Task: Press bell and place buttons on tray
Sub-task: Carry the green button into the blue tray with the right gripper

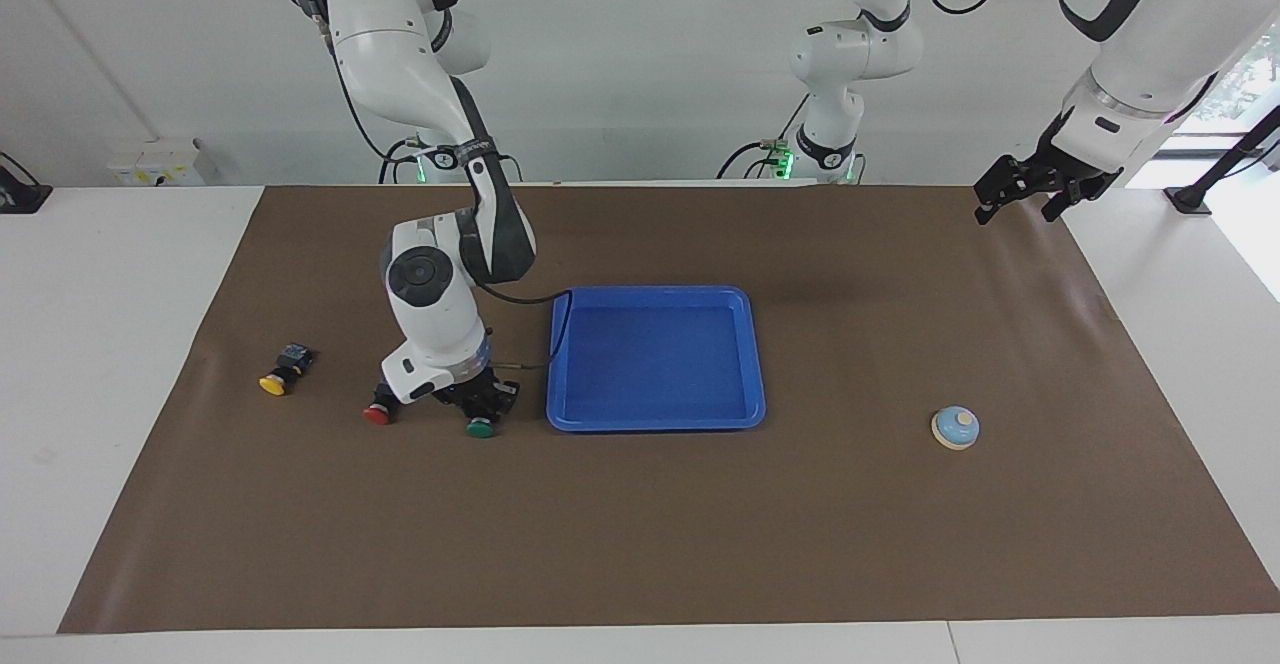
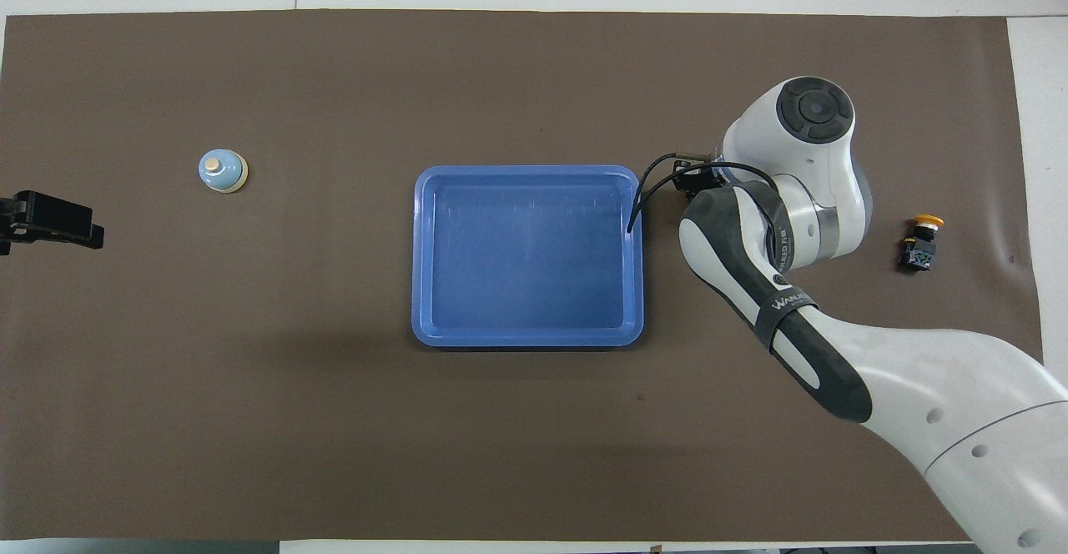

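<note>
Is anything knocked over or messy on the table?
Yes: the yellow button lies tipped on its side at the right arm's end, cap sideways. The tray holds nothing, and the bell sits upright. Nothing looks spilled or broken.

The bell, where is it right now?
The bell sits alone on the brown mat toward the left arm's end of the table, beside the blue tray but well apart from it.
</note>
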`<state>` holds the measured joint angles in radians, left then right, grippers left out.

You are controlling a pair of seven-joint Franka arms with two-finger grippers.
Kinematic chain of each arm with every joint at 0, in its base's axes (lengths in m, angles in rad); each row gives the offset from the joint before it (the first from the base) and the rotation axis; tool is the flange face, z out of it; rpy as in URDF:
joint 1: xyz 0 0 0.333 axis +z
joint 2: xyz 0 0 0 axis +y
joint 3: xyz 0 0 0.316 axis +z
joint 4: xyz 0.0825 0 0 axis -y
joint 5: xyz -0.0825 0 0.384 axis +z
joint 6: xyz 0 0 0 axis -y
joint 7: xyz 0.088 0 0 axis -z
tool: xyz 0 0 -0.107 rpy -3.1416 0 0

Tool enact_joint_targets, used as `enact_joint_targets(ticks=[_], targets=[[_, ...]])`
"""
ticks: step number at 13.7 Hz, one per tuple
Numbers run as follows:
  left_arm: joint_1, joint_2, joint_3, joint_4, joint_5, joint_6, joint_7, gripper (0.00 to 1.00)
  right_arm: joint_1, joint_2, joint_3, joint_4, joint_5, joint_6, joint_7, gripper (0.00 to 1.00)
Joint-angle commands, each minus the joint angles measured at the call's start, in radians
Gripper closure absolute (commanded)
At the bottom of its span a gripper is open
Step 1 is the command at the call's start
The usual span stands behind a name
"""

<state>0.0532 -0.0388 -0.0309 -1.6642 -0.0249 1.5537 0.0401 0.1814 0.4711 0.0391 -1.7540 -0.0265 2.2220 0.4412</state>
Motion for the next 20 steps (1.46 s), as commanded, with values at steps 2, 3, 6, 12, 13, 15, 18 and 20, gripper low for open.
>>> enact_joint_targets(ticks=[2,3,6,12,13,15,18,20], targets=[[0.01,-0.006,-0.003,0.009,-0.015,-0.018,0.007,0.0,0.047,-0.006,0.004,0.184,0.005,-0.232,0.013,1.0],[0.01,-0.006,-0.003,0.009,-0.015,-0.018,0.007,0.0,0.071,-0.009,0.004,0.209,0.007,-0.27,0.017,1.0],[0.01,-0.006,-0.003,0.009,-0.015,-0.018,0.007,0.0,0.168,-0.026,0.004,0.215,0.008,-0.295,0.092,1.0],[0.01,-0.006,-0.003,0.009,-0.015,-0.018,0.007,0.0,0.248,-0.046,0.005,0.078,0.048,-0.168,0.143,1.0],[0.01,-0.006,-0.003,0.009,-0.015,-0.018,0.007,0.0,0.254,-0.049,0.005,0.038,0.048,-0.122,0.143,1.0],[0.01,-0.006,-0.003,0.009,-0.015,-0.018,0.007,0.0,0.268,-0.048,0.005,-0.016,0.048,-0.058,0.146,1.0],[0.01,-0.006,-0.003,0.009,-0.015,-0.018,0.007,0.0,0.276,-0.051,0.005,-0.042,0.048,-0.036,0.148,1.0],[0.01,-0.006,-0.003,0.009,-0.015,-0.018,0.007,0.0,0.279,-0.055,0.005,-0.064,0.048,-0.013,0.184,1.0]])
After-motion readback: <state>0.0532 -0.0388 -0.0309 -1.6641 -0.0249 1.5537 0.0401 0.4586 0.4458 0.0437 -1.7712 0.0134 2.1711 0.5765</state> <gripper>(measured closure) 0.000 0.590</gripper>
